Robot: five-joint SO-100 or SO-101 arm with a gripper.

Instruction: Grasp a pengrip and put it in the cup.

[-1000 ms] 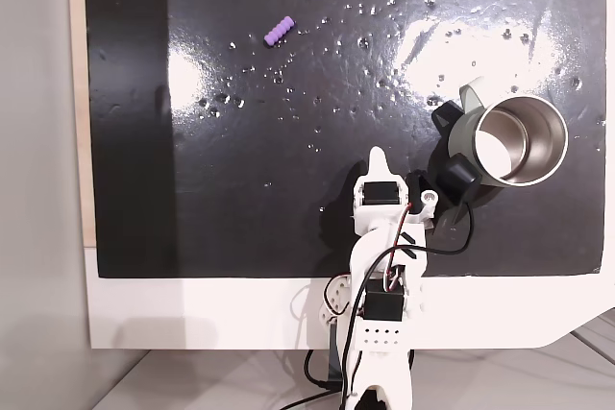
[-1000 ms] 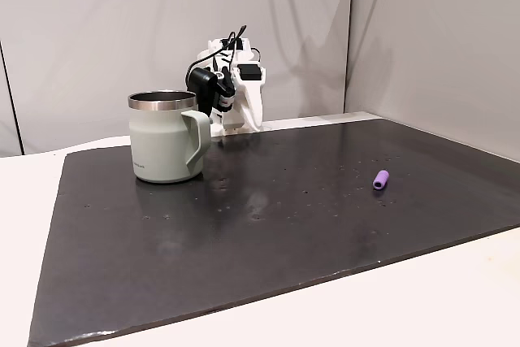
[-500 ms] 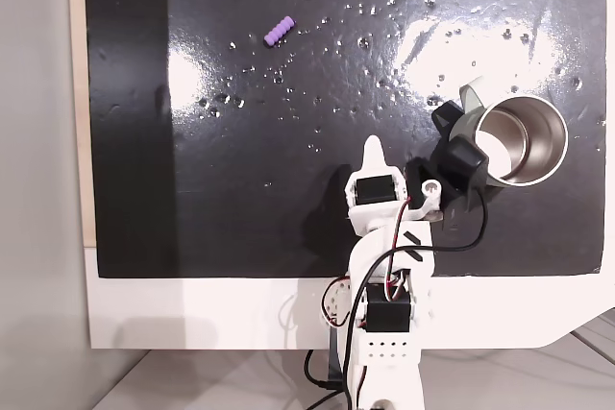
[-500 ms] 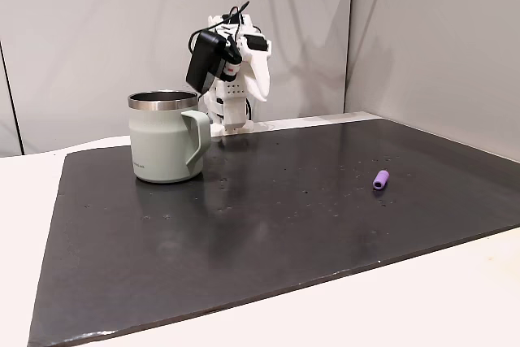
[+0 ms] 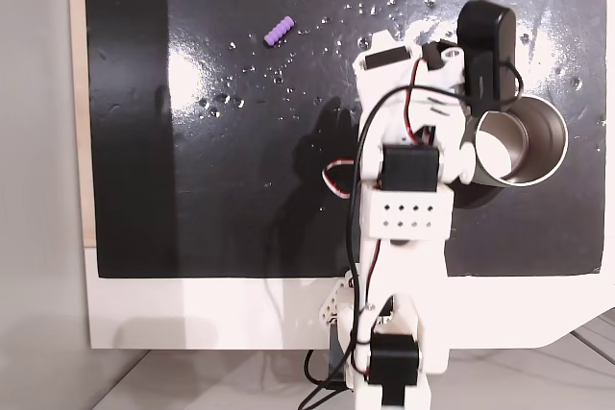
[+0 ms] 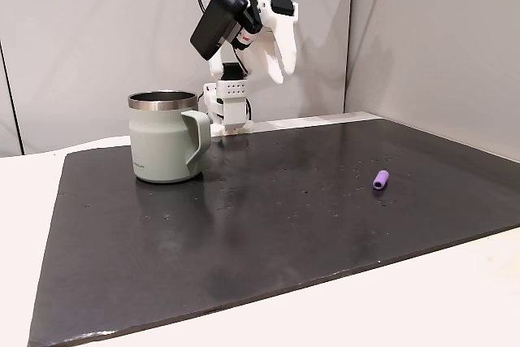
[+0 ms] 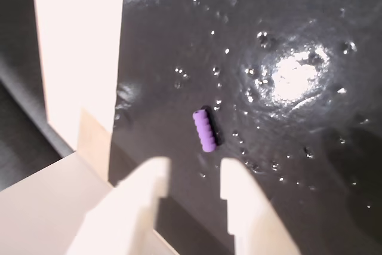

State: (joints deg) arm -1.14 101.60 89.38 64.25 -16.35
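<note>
The light-purple ribbed pengrip (image 5: 279, 30) lies alone on the black mat, far from the cup; it is at the right in a fixed view (image 6: 381, 179) and at centre in the wrist view (image 7: 206, 131). The steel-lined grey-green cup (image 5: 520, 143) stands upright with its pale handle (image 6: 197, 142) turned toward the mat's middle. My gripper (image 6: 276, 71) hangs high in the air beside the cup, well short of the pengrip. In the wrist view my gripper (image 7: 194, 174) is open, its two white fingers apart with nothing between them.
The black mat (image 6: 284, 225) covers most of the white table (image 5: 192, 309), speckled with small shiny dots. A pale wall and partition stand behind the arm's base (image 6: 227, 107). Cables loop along the arm.
The arm has risen from a low folded pose beside the cup and swung out over the mat. Pengrip and cup have not moved.
</note>
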